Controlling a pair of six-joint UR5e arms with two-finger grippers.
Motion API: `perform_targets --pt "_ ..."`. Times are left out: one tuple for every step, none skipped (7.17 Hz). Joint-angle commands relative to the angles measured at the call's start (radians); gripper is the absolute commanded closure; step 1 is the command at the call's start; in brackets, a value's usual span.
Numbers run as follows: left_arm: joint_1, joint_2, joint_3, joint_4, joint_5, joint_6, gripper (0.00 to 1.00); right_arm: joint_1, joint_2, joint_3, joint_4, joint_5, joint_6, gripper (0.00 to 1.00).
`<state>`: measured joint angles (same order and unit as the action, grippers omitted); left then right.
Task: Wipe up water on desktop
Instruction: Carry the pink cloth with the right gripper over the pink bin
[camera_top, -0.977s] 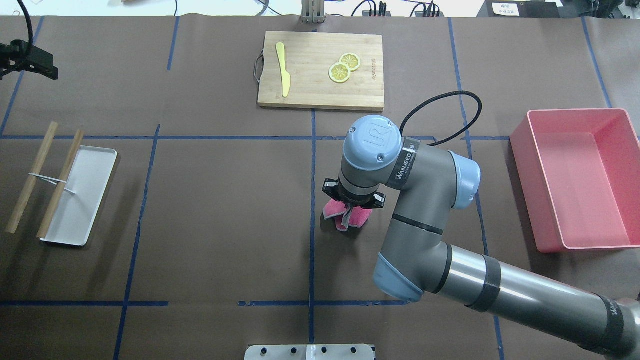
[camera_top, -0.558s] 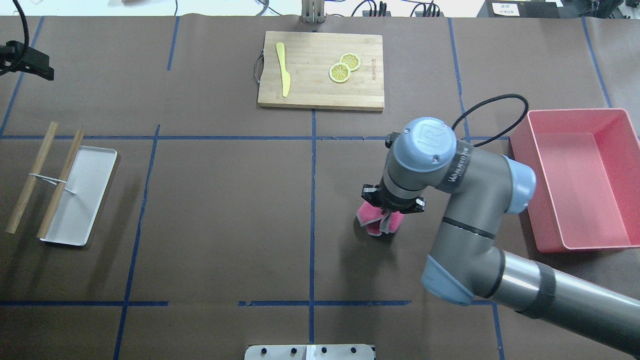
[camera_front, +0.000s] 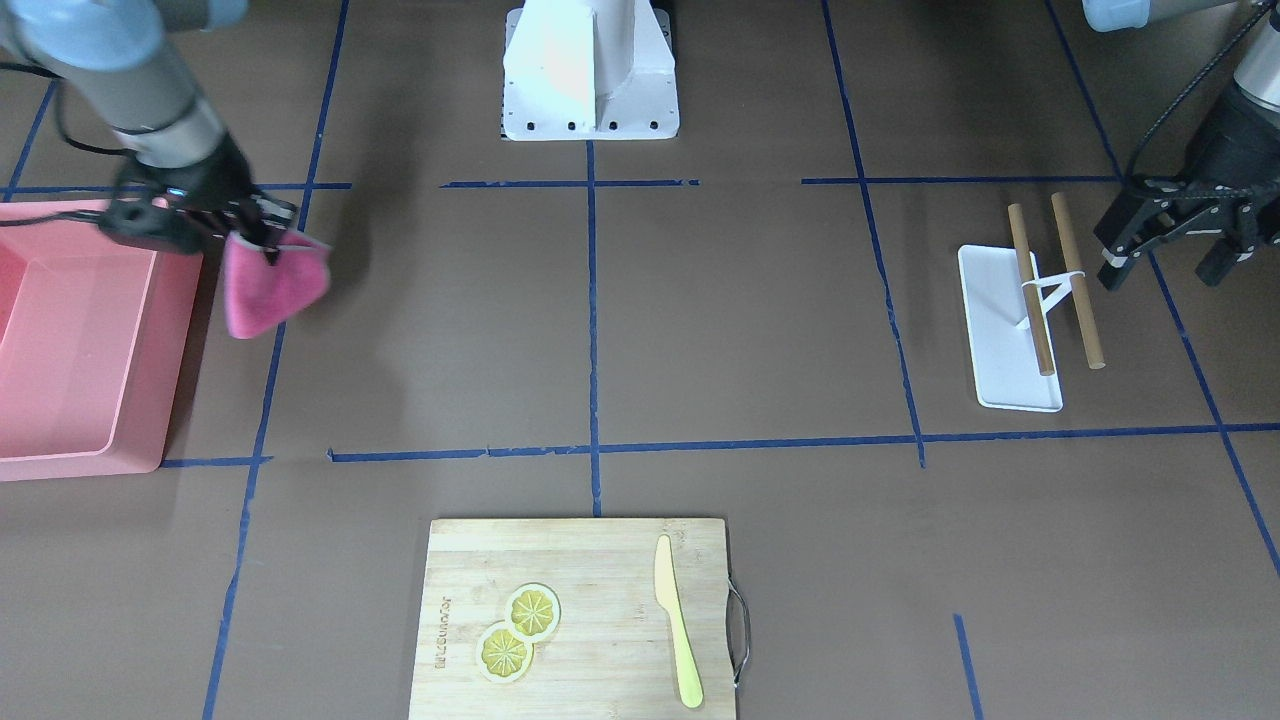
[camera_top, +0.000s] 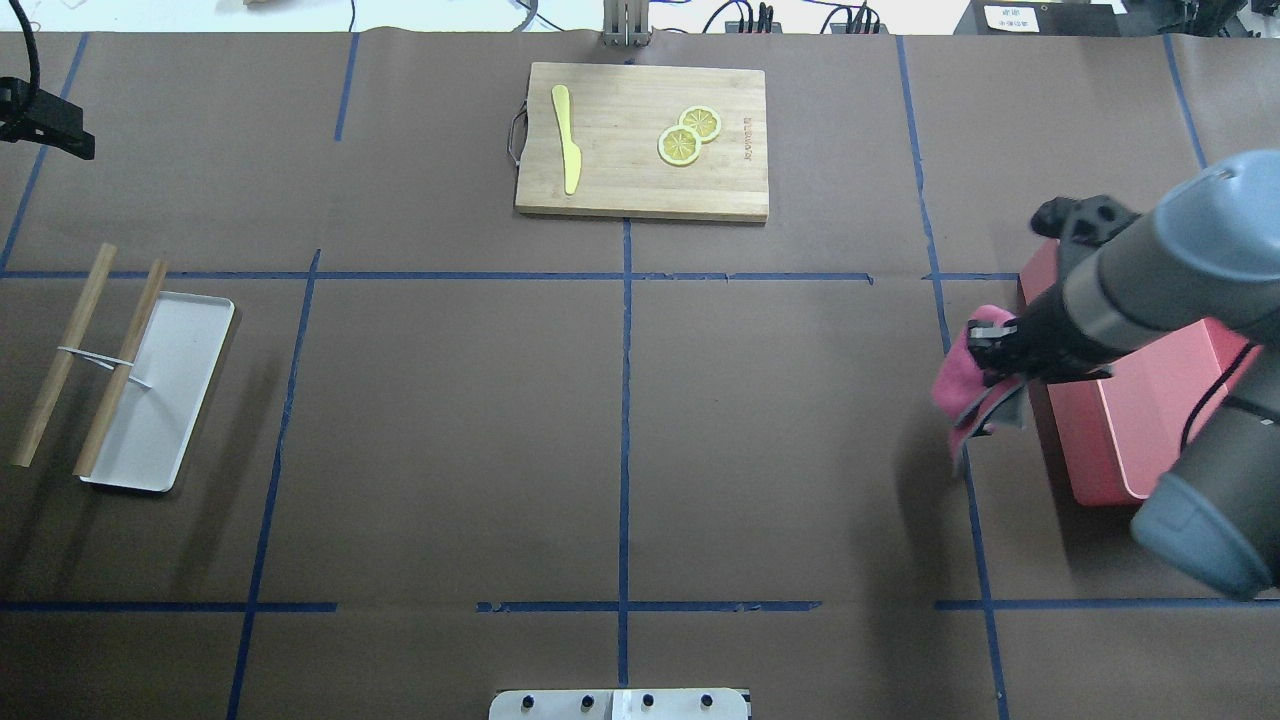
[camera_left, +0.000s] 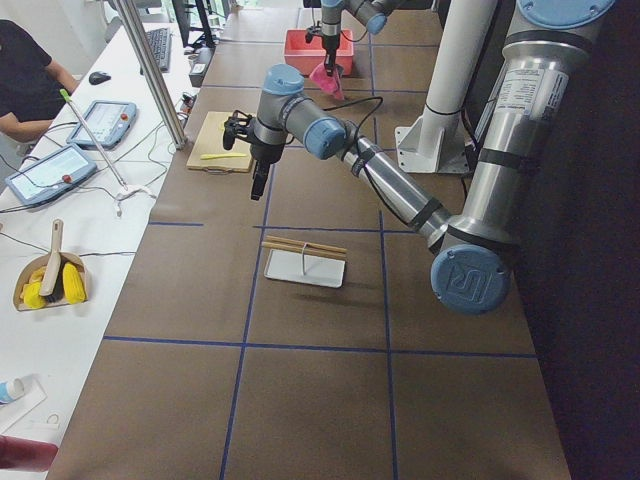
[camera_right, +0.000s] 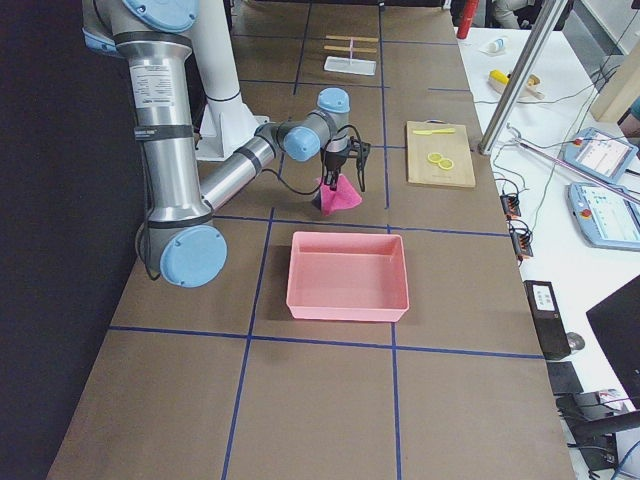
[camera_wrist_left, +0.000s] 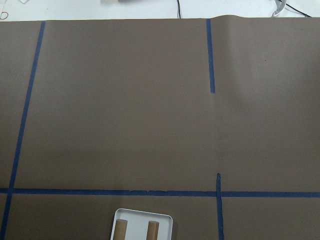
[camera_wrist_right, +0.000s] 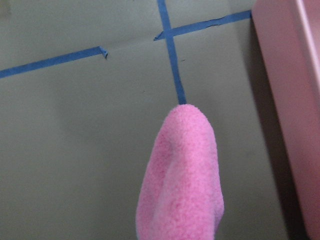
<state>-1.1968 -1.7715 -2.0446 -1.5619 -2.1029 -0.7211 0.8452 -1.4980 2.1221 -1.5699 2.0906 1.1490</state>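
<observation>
Over the desktop (camera_front: 700, 320) by the pink bin (camera_front: 150, 380), right gripper (camera_front: 262, 238) pinches a pink cloth (camera_front: 265, 290); overhead, its arm (camera_top: 1150, 290) partly covers the bin; frontally, left gripper (camera_front: 1165, 262) gapes.

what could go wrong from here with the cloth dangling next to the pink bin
The right gripper pinches only the top of the pink cloth, so it might slip and land on the desktop short of the pink bin. Its loose end hangs beside the bin's wall and may catch the rim.
</observation>
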Motion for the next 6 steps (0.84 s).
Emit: perform_targets --pt "-0.006 0.021 -0.015 0.0 -0.022 0.017 0.0 0.276 -0.165 0.019 -0.002 0.144 -0.348 1.0" --pt "-0.007 0.021 -0.016 0.0 -0.022 0.016 0.0 0.351 -0.209 -0.025 -0.002 0.144 -0.521 1.0" --pt "-0.007 0.021 -0.016 0.0 -0.022 0.015 0.0 0.371 -0.218 -0.087 0.002 0.135 -0.623 0.99" --pt "-0.007 0.021 -0.016 0.0 -0.022 0.015 0.0 0.371 -0.217 -0.162 0.004 0.132 -0.682 0.98" --pt "-0.007 0.021 -0.025 0.003 -0.022 0.015 0.0 0.37 -0.206 -0.209 0.016 0.132 -0.698 0.98" --pt "-0.007 0.023 -0.031 0.003 -0.022 0.015 0.0 0.37 -0.206 -0.246 0.078 0.134 -0.692 0.96"
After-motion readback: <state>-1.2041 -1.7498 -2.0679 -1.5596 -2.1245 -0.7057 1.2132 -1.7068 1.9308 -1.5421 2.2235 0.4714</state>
